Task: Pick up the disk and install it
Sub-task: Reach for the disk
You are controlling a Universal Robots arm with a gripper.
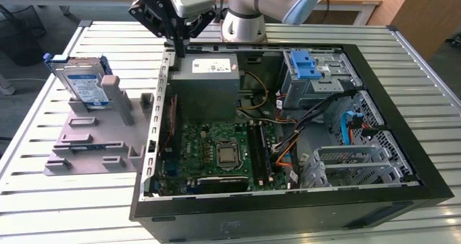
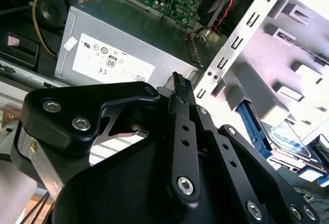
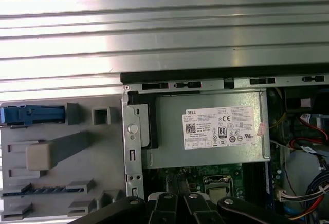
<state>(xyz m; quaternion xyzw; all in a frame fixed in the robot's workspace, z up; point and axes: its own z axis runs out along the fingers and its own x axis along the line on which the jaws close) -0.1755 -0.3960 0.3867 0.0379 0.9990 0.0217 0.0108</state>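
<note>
So the silver rectangular hard drive (image 1: 81, 85) with its blue plastic frame stands on edge in the grey plastic holder (image 1: 94, 144) on the slatted metal tabletop (image 1: 43, 211), at the exterior view's left of the open black computer case (image 1: 288, 214). Label faces near, top edge clear. Black claw (image 1: 176, 47) hangs over the case's far left corner by the grey metal box (image 1: 205, 87), pinched closed, empty, well apart from the drive.
</note>
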